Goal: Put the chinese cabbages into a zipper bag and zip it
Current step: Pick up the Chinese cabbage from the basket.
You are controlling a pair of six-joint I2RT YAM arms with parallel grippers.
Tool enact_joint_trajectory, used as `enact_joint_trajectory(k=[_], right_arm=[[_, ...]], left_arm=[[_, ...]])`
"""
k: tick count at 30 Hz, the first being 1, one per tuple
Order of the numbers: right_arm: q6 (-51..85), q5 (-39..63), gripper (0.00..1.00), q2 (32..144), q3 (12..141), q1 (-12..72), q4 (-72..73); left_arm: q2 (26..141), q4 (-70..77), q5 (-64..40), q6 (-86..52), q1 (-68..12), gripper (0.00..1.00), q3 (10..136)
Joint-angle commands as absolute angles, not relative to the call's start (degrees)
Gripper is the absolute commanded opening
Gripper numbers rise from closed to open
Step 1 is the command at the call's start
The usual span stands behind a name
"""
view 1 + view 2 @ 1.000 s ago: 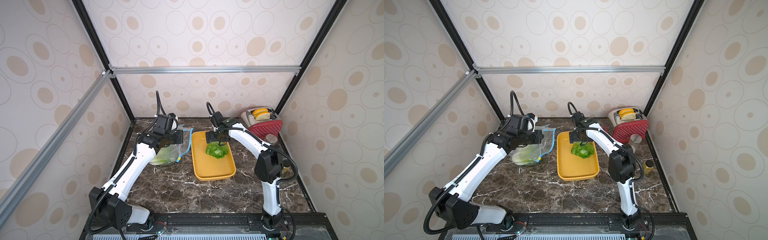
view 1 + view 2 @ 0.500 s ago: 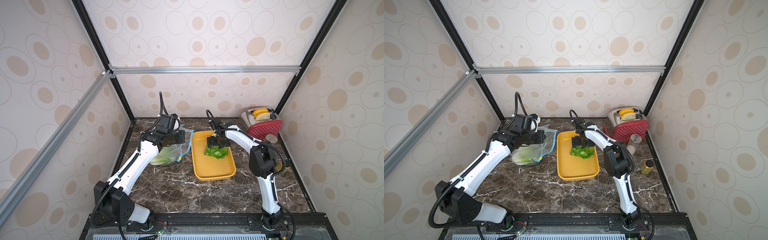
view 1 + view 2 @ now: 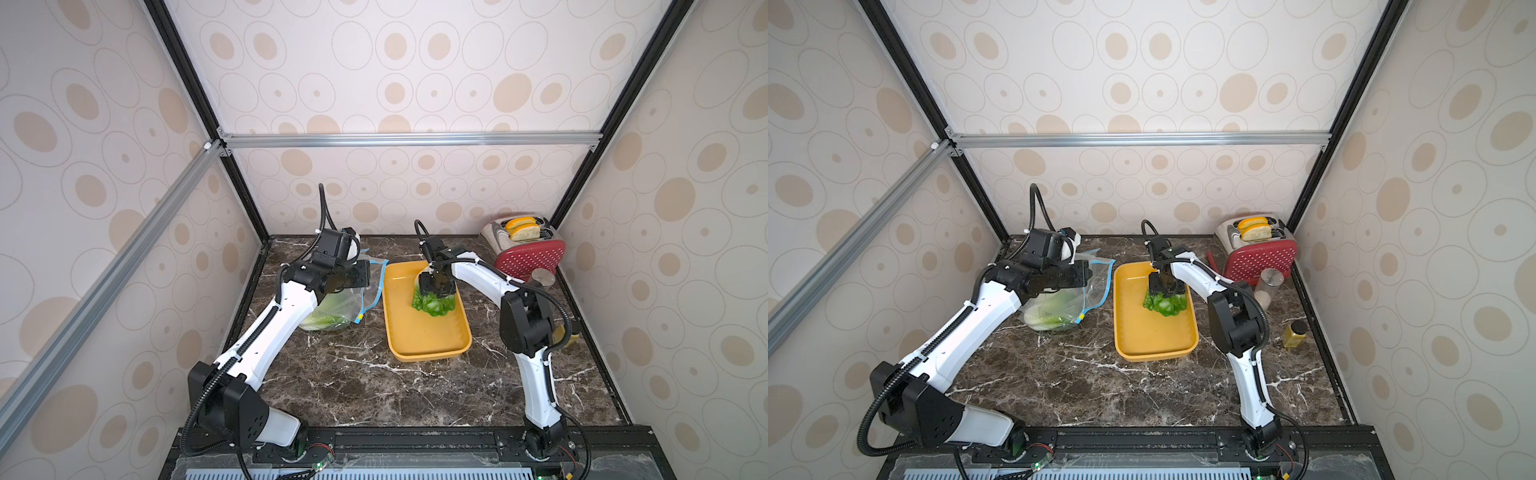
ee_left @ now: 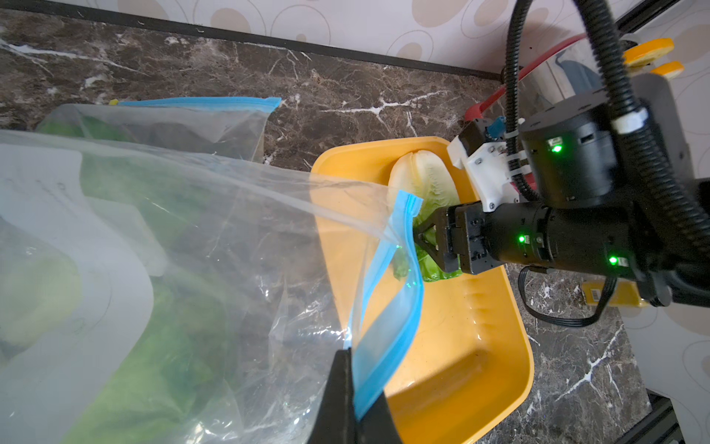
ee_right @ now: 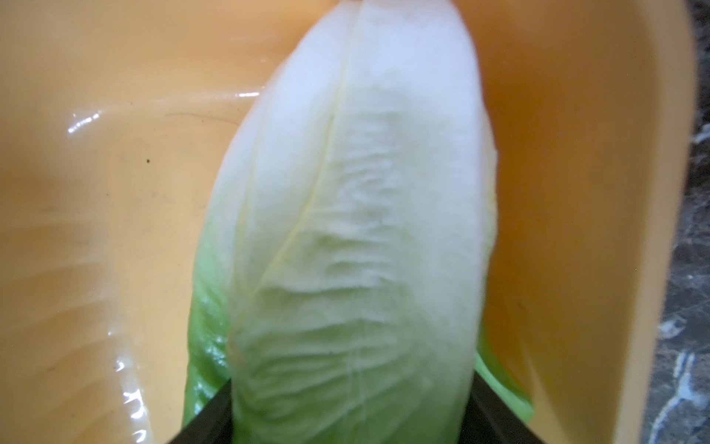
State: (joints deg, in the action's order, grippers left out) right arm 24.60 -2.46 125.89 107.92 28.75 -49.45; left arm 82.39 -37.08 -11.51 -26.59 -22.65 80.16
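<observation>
A clear zipper bag (image 3: 345, 297) (image 3: 1059, 301) with a blue zip strip lies left of the yellow tray (image 3: 428, 345) (image 3: 1154, 340), with green chinese cabbages (image 3: 322, 322) (image 3: 1050, 321) inside it. My left gripper (image 4: 359, 415) (image 3: 366, 274) is shut on the bag's blue zip edge and holds the mouth up towards the tray. One more chinese cabbage (image 5: 353, 230) (image 4: 426, 180) (image 3: 434, 305) lies in the tray, white base pointing to the back wall. My right gripper (image 5: 349, 423) (image 3: 434, 291) (image 3: 1167, 291) straddles its leafy part, a finger pressed against each side.
A red toaster (image 3: 528, 253) (image 3: 1260, 253) with two slices of bread stands at the back right. A steel-capped jar (image 3: 1268, 286) and a small yellow bottle (image 3: 1293, 332) stand by the right wall. The table is dark marble (image 3: 374, 390).
My right gripper has dropped onto the cabbage in the tray and its jaws have narrowed against it. The left arm has shifted slightly, still holding the bag's edge.
</observation>
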Motion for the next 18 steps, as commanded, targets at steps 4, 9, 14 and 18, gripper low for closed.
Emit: enact_joint_trajectory(k=[4, 9, 14, 18], right_arm=[[22.47, 2.15, 0.63, 119.21, 104.92, 28.99, -47.69], [21.06, 5.05, 0.58, 112.25, 99.88, 28.83, -45.60], [19.74, 9.94, 0.56, 104.92, 95.14, 28.33, -45.20], [17.24, 16.29, 0.55, 96.94, 91.62, 27.69, -46.06]], left_arm=[[82.44, -38.78, -11.16, -24.37, -22.85, 0.00, 83.29], [81.83, -40.43, -12.19, -21.89, -22.78, 0.00, 84.62], [81.39, -43.11, -14.09, -18.73, -22.82, 0.00, 86.88], [80.52, -44.51, -16.31, -15.13, -22.81, 0.00, 88.30]])
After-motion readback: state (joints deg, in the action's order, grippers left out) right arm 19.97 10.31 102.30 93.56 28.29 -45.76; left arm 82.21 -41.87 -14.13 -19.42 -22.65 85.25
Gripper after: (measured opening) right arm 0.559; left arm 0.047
